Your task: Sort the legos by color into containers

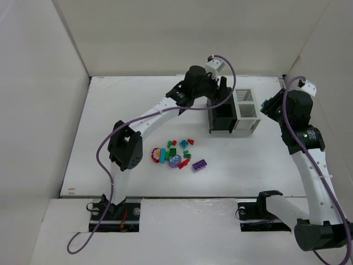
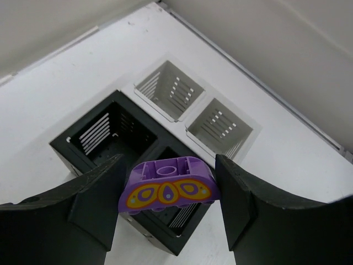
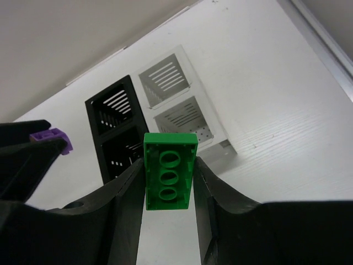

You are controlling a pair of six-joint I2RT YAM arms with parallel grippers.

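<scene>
Left wrist view: left gripper (image 2: pixel 168 185) roughly half open, clamped on purple arch brick (image 2: pixel 167 190) with butterfly print, poised over near cell of black container (image 2: pixel 83 138); white container (image 2: pixel 168 88) at 1 o'clock from brick.
Right wrist view: right gripper (image 3: pixel 170 179) narrowly parted, pinching green brick (image 3: pixel 169 165); both containers at 12 o'clock.
Top view: unsorted legos (image 1: pixel 177 154) at 7 o'clock from black container.
Step, as you'd judge it: drop-off.
Next: centre purple over its cell, part fingers; send green to a different cell; watch for arms crowding.

Left hand (image 2: pixel 170 185), right hand (image 3: pixel 168 174): both clamped.
</scene>
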